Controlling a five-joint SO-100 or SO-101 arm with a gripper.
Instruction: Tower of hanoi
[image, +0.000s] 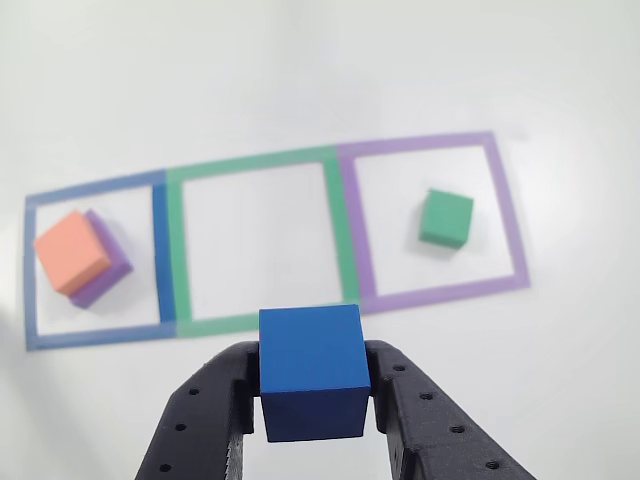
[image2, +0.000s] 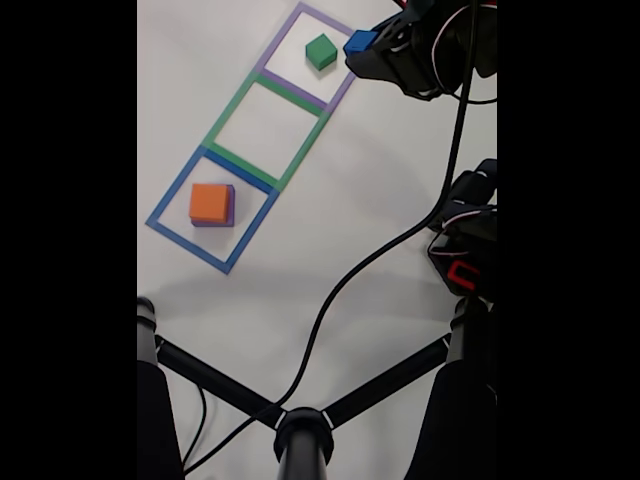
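Clamped between the tool's (image: 312, 400) black jaws, the blue cube (image: 311, 370) rides in mid-transfer, probably needing lowering into the empty green square (image: 258, 240) just beyond it.

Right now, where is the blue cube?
The blue cube is clamped in the hand, off the table, near the purple square's edge in the fixed view, beside the green cube.

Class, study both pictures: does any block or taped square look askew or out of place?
Mildly, yes. In the blue-taped square, the orange block sits skewed on the purple block, leaving purple showing along one side. The green block lies turned against its purple-taped square. The blue block is in the pincer.
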